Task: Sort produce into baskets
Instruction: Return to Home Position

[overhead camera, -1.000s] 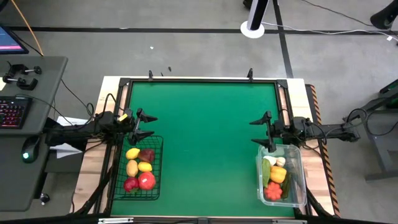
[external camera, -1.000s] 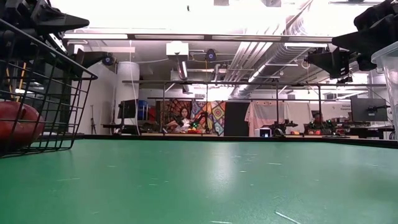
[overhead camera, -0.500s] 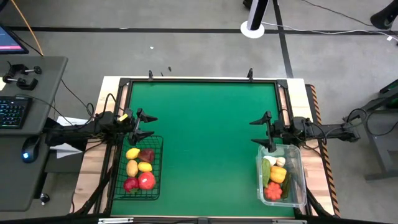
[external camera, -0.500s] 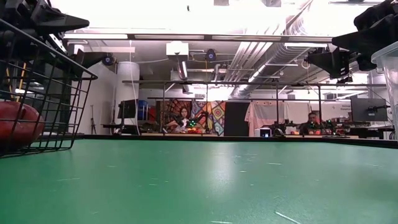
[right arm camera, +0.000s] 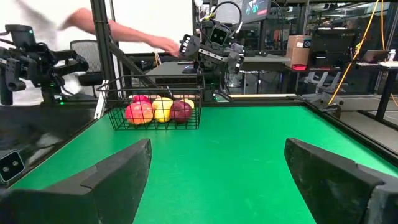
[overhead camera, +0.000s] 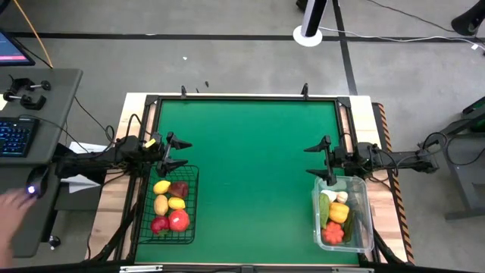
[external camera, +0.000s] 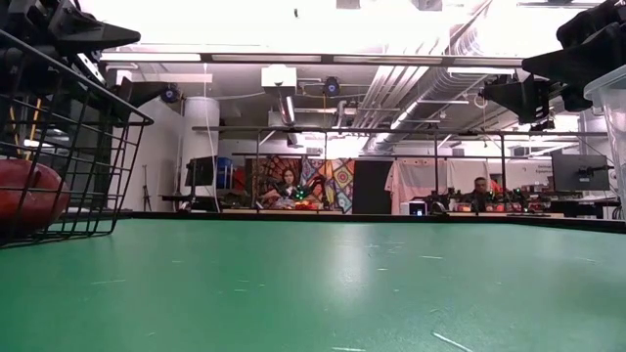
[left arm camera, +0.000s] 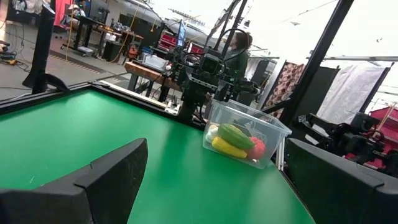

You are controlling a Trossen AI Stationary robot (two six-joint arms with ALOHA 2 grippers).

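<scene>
Nothing on the green table [overhead camera: 250, 144] has moved in the last second. My left gripper [overhead camera: 180, 153] stays parked at the table's left edge, just past the far end of the black wire mesh basket [overhead camera: 197, 206], fingers spread wide with nothing between them. My right gripper [overhead camera: 312, 161] keeps its place at the right edge, at the far end of the clear plastic container with rounded corners [overhead camera: 367, 199], equally spread and empty. Both wrist views show the same wide gap.

The basket lies along the left edge toward the near-left corner with the same load as before: a yellow lemon [overhead camera: 161, 186], a dark red apple [overhead camera: 179, 189], two more yellow pieces, a red tomato [overhead camera: 179, 221] and a smaller red fruit [overhead camera: 158, 224]. The container, by the near-right corner, holds its white, green, orange and red pieces unchanged.

The changes I see are off the table. A person's hand [overhead camera: 9, 208] has come in over the side desk [overhead camera: 53, 98] to the left, beside the computer mouse [overhead camera: 32, 189]; half a second ago it was not there. The keyboard [overhead camera: 15, 133] backlight has gone from red to blue. In the low view, a person [external camera: 479, 185] far back in the room has shifted slightly sideways.
</scene>
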